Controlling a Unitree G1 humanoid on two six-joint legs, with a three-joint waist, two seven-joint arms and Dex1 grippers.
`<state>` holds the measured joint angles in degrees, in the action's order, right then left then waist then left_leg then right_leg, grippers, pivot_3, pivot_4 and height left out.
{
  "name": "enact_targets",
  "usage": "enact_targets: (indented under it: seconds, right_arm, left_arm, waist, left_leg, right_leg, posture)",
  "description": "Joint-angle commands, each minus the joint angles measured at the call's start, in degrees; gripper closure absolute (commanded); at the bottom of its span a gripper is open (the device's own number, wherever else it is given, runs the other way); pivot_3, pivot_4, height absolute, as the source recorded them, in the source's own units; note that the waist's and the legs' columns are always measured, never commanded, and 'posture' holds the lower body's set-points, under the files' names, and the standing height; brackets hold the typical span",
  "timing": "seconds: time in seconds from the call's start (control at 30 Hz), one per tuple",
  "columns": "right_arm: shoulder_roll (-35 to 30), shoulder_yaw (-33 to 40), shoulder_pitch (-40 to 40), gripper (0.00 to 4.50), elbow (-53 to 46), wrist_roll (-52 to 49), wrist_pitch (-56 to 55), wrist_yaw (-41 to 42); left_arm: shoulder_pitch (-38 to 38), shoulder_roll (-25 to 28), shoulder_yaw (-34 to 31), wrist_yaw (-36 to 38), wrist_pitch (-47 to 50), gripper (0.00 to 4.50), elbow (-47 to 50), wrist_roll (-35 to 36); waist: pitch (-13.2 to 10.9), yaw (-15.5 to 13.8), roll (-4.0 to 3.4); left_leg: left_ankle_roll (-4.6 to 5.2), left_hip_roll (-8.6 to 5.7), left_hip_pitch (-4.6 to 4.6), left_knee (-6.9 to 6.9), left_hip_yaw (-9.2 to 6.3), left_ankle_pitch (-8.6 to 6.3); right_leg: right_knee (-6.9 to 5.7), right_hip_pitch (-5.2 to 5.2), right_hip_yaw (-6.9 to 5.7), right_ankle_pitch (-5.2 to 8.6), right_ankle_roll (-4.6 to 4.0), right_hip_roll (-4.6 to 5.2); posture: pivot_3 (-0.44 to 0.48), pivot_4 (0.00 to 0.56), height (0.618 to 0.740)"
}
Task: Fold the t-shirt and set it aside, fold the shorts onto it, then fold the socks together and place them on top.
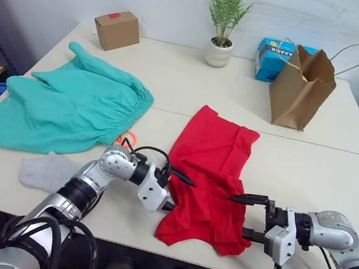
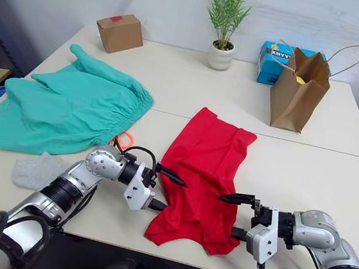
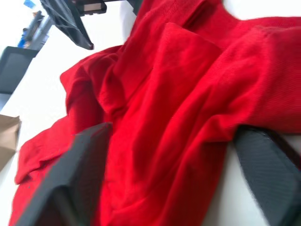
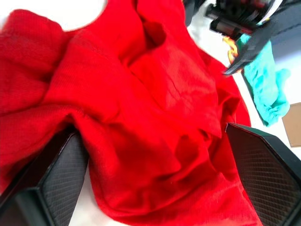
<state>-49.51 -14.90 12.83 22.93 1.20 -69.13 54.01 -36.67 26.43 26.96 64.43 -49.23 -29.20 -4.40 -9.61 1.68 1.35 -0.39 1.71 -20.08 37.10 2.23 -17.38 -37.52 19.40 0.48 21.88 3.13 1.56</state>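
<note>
Left eye view: the t-shirt (image 1: 208,179) lies crumpled on the near half of the desk (image 1: 322,176), running from mid-desk down to the front edge. The left gripper (image 1: 173,189) sits at the shirt's left edge, jaws apart, one finger over the cloth and one low beside it. The right gripper (image 1: 248,217) is at the shirt's lower right corner, jaws also apart, not clamped on anything. The shorts (image 1: 69,106) are spread on the far left, well apart from the shirt, with the orange drawstring (image 1: 126,141) showing at the waistband. One sock (image 1: 47,171) lies just in front of the shorts, near the left arm. A box (image 1: 117,30), a plant (image 1: 224,19) and a paper bag (image 1: 303,87) stand along the back.

Right eye view: same layout; nothing is folded yet.

Left wrist view: red cloth bunches between the two open fingers (image 3: 70,183), with the other gripper beyond.

Right wrist view: the shirt's wrinkled edge lies between the spread fingers (image 4: 51,181).

I judge this as the first step, gripping the shirt to fold it. Next, each set of jaws needs to close on a shirt edge.
</note>
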Motion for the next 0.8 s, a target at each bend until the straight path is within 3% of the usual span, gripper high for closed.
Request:
enact_targets:
  seconds: [0.03,0.27,0.33,0.57,0.7,0.8]
  right_arm:
    - [0.16,-3.91,-2.05,0.96,-1.51,1.82,1.02,0.48]
    - [-1.4,-4.52,-3.18,3.53,-2.79,0.23,2.86,-0.16]
    - [-1.69,-3.72,-3.65,4.31,-3.41,0.42,3.1,-1.08]
    - [-6.9,-3.69,-8.53,4.43,-11.3,-6.33,8.42,-0.21]
    - [-15.17,-0.88,-16.25,4.43,-24.58,-18.96,18.89,2.14]
    - [-18.33,3.28,-20.31,4.43,-29.74,-22.96,22.52,1.84]
  left_arm:
    - [2.84,1.03,4.22,4.54,1.86,1.97,0.41,-0.9]
    - [3.8,1.93,4.21,6.69,4.44,4.37,2.04,0.5]
    - [4.3,2.6,4.09,7.9,5.27,4.5,3.39,1.66]
    - [8.1,7.25,3.54,15.14,13.32,4.5,14.71,11.58]
    - [11.71,13.78,0.51,19.69,24.1,4.5,28.72,22.16]
    - [13.25,16.68,-1.51,20.98,26.52,4.5,32.7,24.29]
  waist:
    - [0.0,0.01,0.0]
    - [0.01,-0.04,-0.02]
    - [0.01,0.16,-0.05]
    - [-0.12,0.01,-0.2]
    - [-0.47,0.0,-0.52]
    - [-0.54,0.02,-0.52]
  left_leg:
    - [0.0,0.01,0.0,-0.01,0.0,0.0]
    - [0.0,-0.01,-0.02,0.0,0.0,0.0]
    - [0.0,-0.01,-0.02,-0.02,0.01,0.0]
    - [0.0,0.01,-0.09,-0.04,-0.01,-0.01]
    - [0.0,0.01,-0.19,-0.01,-0.05,-0.01]
    - [0.0,0.01,-0.18,0.0,-0.08,-0.01]
  right_leg:
    - [0.0,0.0,-0.01,0.01,-0.01,0.0]
    - [0.01,0.02,-0.01,0.02,-0.03,0.02]
    - [0.01,0.03,0.01,0.02,-0.04,0.02]
    - [-0.02,0.12,-0.01,0.06,-0.1,0.0]
    - [-0.01,0.16,-0.01,0.07,-0.11,0.03]
    - [0.0,0.13,-0.02,0.07,-0.12,0.03]
  posture:
    - [0.0,0.15,0.74]
    - [0.0,0.15,0.74]
    - [0.0,0.15,0.74]
    - [0.0,0.15,0.74]
    - [0.0,0.15,0.74]
    - [0.0,0.15,0.74]
